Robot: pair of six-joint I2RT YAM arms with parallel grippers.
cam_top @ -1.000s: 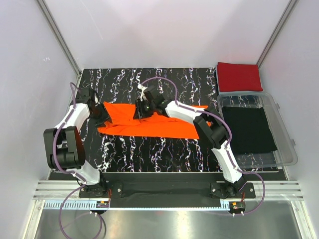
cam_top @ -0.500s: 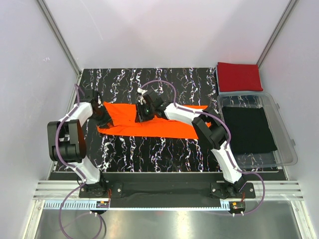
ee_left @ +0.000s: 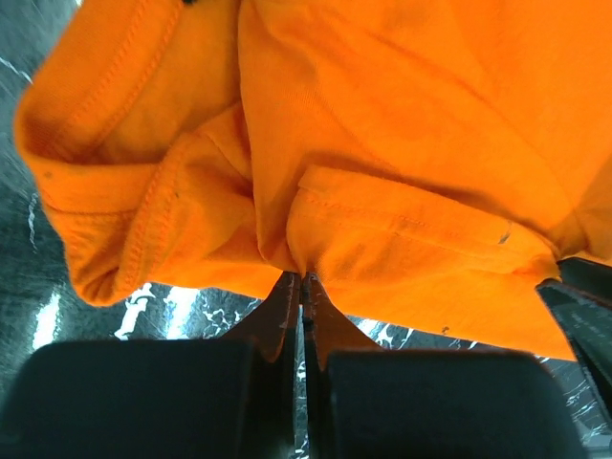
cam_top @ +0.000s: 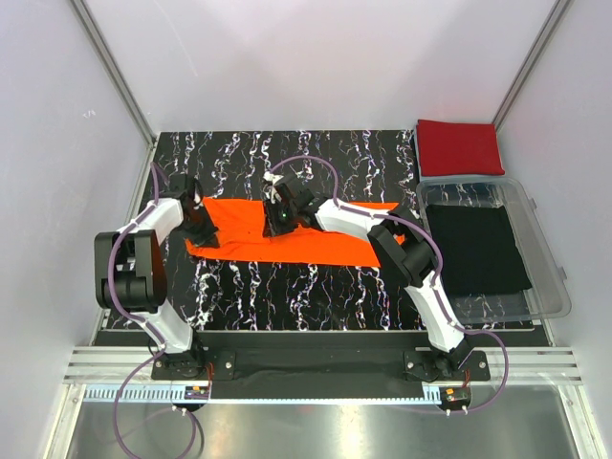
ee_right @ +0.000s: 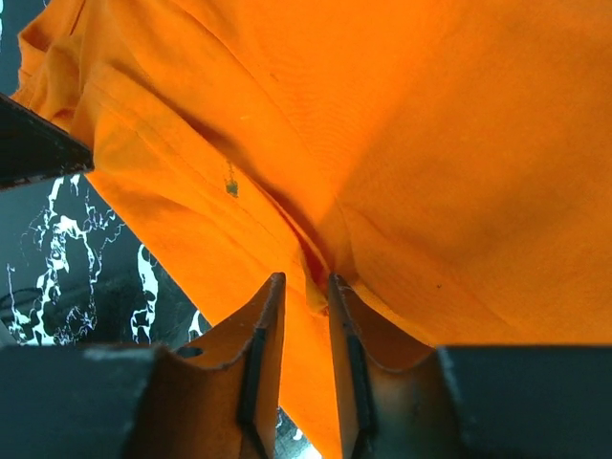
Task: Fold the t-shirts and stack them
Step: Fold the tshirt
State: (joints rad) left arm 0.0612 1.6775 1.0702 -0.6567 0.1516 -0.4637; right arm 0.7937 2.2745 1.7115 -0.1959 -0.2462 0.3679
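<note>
Jaws first, seen from the top camera: your left jaws sit on the left end of the orange tee [cam_top: 316,244] and your right jaws sit near its middle. From up here you cannot tell whether either pair is pinching. The cloth lies as a long flat band on the table [cam_top: 287,287], running from the left jaws, past the right jaws and on to their right. Well off to the right of both pairs, in the far corner, the red tee [cam_top: 459,148] lies as a neat square. It looks already folded. Nearer than it stands a clear bin [cam_top: 550,277] with black cloth [cam_top: 478,249] inside.

On the left wrist camera, your left jaws are pressed together on a bunched, stitched edge of the orange tee [ee_left: 382,143]. The rest of the cloth lies on the table ahead of them.

On the right wrist camera, your right jaws stand narrowly apart with a ridge of the orange tee [ee_right: 430,172] between them, and cloth spreads out ahead.

Judging by this, you are about halfway. The red one seems done, while the orange one has only been brought into a band. It needs more folds and then stacking with the red.
</note>
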